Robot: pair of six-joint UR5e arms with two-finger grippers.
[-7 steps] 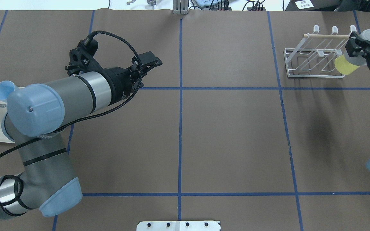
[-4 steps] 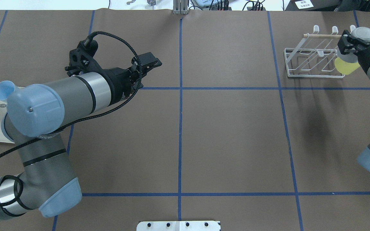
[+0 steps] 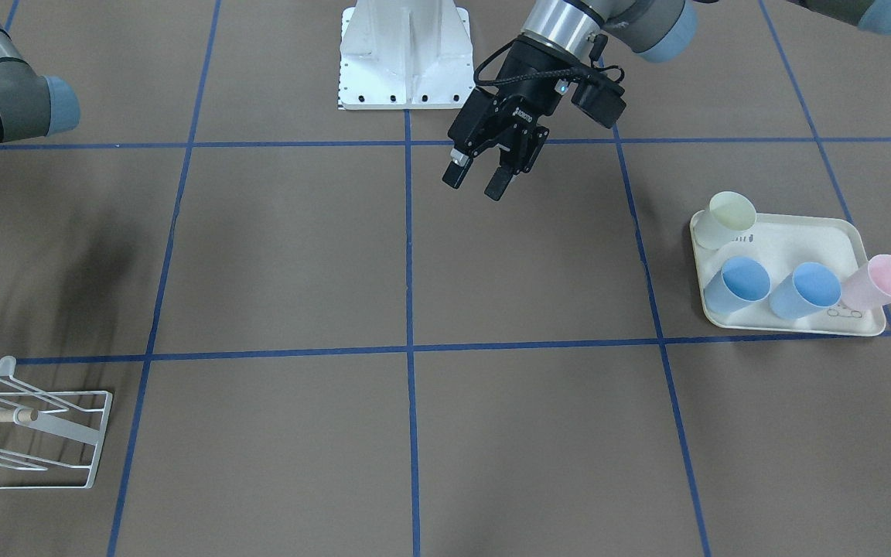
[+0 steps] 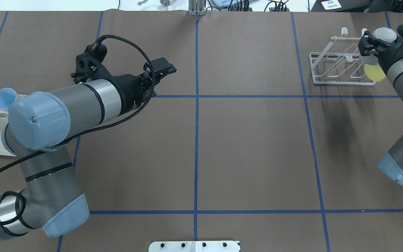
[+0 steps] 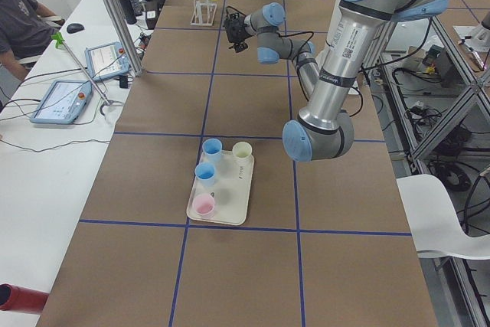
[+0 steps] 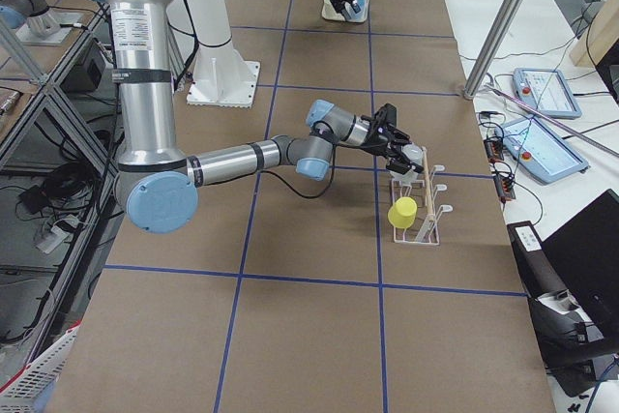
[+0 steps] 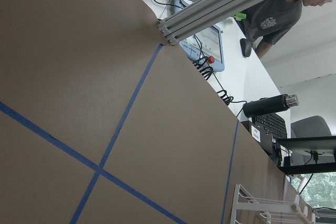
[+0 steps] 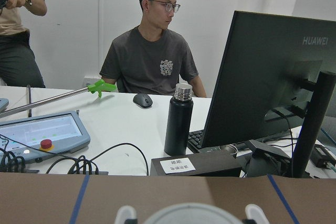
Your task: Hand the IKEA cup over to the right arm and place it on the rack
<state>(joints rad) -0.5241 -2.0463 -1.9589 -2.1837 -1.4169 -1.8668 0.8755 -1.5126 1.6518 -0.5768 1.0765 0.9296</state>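
Right gripper point(image 4: 375, 48) hangs over the rack point(image 4: 341, 64), at the end nearest its own arm & just by the dowel point(image 4: 348, 39), clamped on a pale grey cup point(image 4: 384, 34) w/ base tipped up. Left gripper point(image 3: 476, 182) is well apart from the rack, jaws wide, holding nothing. Handover's done imo, so this is the placing step. Next: ease the cup mouth-down onto a free prong point(image 4: 344, 30) w/o knocking the yellow cup point(image 4: 374, 72) sitting on the rack, then let go.

A cream tray point(image 3: 797, 236) holds four pastel cups point(image 3: 739, 282). A seated person point(image 8: 149, 51) faces a black bottle point(image 8: 178, 121) and a monitor point(image 8: 262, 82).
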